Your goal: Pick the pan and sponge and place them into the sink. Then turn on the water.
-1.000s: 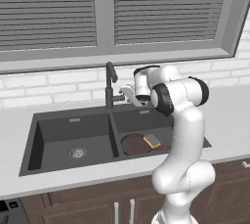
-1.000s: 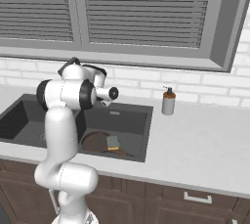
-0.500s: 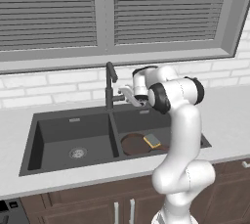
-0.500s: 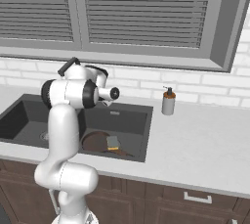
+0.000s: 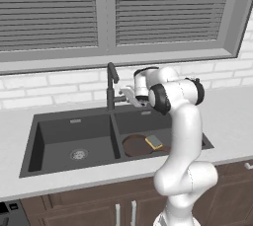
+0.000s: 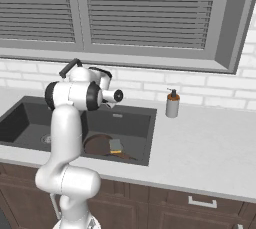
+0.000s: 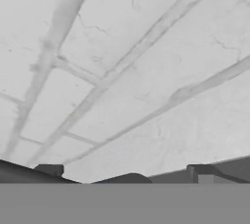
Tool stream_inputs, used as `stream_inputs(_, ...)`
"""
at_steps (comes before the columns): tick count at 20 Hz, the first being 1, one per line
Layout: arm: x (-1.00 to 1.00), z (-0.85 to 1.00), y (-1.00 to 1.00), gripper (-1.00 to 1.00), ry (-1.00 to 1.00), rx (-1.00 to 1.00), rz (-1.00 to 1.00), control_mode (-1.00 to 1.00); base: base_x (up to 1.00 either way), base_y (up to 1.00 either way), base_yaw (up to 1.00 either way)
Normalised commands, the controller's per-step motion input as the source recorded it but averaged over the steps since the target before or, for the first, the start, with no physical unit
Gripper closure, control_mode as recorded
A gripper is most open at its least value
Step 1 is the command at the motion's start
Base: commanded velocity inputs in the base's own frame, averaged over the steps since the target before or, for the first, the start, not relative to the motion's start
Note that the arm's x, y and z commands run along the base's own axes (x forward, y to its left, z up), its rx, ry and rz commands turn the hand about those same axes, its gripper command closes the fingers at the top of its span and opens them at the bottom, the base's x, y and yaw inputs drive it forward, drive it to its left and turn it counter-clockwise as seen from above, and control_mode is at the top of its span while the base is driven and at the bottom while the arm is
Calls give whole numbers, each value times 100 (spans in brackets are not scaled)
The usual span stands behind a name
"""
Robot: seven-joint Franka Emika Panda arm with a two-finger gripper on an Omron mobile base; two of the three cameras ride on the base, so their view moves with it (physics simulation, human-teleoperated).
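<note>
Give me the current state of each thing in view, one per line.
pan: lying flat in the right basin of the sink.
sponge: resting on the pan's edge, scouring side up.
faucet: upright, no water visible from the spout.
gripper: open, holding nothing, beside the faucet's side lever.
soap dispenser: upright on the counter, right of the sink.
window blinds: closed.

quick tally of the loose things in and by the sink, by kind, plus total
round reddish-brown frying pan: 1
yellow rectangular sponge with dark scouring face: 1
grey soap dispenser bottle with dark pump: 1
total: 3
</note>
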Motion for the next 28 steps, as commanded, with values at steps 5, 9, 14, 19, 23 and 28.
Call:
stream_inputs(5, 2, -4, 1, 100, 0, 0, 0, -100, 0, 0, 0)
stream_inputs(9, 0, 0, 0, 100, 0, 0, 0, -100, 0, 0, 0)
stream_inputs(14, 0, 0, 0, 100, 0, 12, -1, -100, 0, 0, 0)
stream_inputs(19, 0, 0, -1, 100, 0, 26, -9, -100, 0, 0, 0)
stream_inputs(23, 0, 0, -1, 100, 0, 27, -16, -100, 0, 0, 0)
stream_inputs(28, 1, 0, -3, 100, 5, 22, -18, -100, 0, 0, 0)
